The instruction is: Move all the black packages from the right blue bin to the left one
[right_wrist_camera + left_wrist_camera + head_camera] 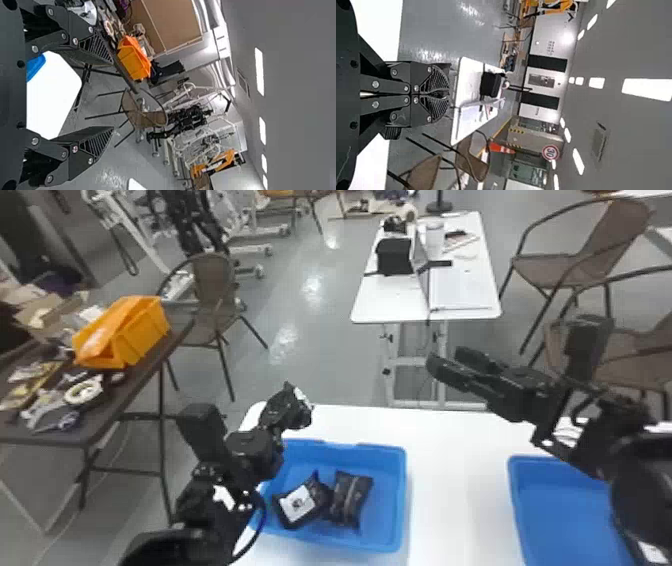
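Observation:
My left gripper is above the far left corner of the left blue bin. Its fingers are pressed together with nothing between them, as the left wrist view shows for this gripper. Two black packages lie inside that bin: one with a white label, and beside it a plain one. My right gripper hangs high above the table, forward of the right blue bin. Open and holding nothing, the right gripper has partly spread fingers. The right arm hides part of the right bin.
Both bins stand on a white table, with a strip of tabletop between them. Farther off are a white desk with things on it, chairs, and a dark side table at the left bearing an orange bin.

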